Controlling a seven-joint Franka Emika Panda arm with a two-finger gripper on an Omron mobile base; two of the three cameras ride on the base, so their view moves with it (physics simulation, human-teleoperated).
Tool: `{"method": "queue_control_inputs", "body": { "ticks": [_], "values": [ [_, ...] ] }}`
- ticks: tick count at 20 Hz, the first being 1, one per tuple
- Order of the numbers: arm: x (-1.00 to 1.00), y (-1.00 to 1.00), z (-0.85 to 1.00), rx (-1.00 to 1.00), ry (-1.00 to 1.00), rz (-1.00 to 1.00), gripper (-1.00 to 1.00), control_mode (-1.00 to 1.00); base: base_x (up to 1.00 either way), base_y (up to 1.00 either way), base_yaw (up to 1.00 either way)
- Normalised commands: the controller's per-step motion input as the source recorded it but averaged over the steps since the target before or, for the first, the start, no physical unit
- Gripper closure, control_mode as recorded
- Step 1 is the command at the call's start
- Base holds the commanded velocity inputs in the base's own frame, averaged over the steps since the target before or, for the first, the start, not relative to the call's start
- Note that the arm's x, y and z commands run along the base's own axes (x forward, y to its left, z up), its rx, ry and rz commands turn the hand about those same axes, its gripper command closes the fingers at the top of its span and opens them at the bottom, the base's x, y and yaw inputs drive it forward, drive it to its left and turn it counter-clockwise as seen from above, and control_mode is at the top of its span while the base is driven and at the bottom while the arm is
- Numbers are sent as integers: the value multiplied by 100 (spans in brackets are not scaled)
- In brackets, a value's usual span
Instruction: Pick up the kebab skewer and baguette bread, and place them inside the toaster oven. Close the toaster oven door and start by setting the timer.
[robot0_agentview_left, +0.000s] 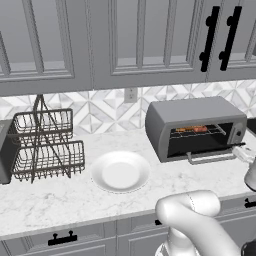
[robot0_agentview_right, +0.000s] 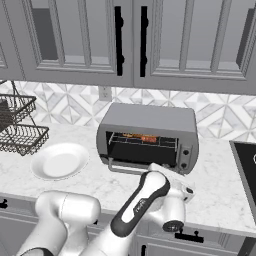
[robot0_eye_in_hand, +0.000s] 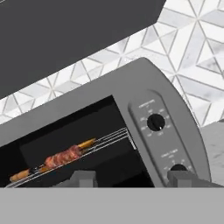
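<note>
Marble-patterned counter (robot0_agentview_left: 60, 200) runs along the near edge, smooth and pale with grey veins. On it lies a round white plate (robot0_agentview_left: 120, 171), shallow and glossy, left of the toaster oven (robot0_agentview_right: 150, 120), a rounded grey metal box standing against the tiled backsplash (robot0_agentview_right: 215, 117). Its door (robot0_agentview_right: 131, 166) hangs open, bar handle toward the robot. The kebab skewer (robot0_eye_in_hand: 54, 159) lies on the wire rack (robot0_eye_in_hand: 111, 139) inside, brown and orange chunks along a thin stick. The gripper (robot0_eye_in_hand: 131, 178) hovers just before the oven's right front, fingers spread apart, holding nothing. Two black knobs (robot0_eye_in_hand: 155, 122) mark the control strip. A dark wire basket rack (robot0_agentview_left: 45, 145) stands far left.
</note>
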Motion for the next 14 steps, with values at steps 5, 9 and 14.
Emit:
{"method": "queue_control_inputs", "body": {
  "ticks": [5, 9, 14],
  "values": [
    [11, 35, 71, 0, 4, -1, -100, -100, 0, 0, 0],
    [6, 34, 55, 2, 9, 0, -100, -100, 0, 0, 0],
    [-6, 0, 18, 3, 11, -1, -100, -100, 0, 0, 0]
  ]
}}
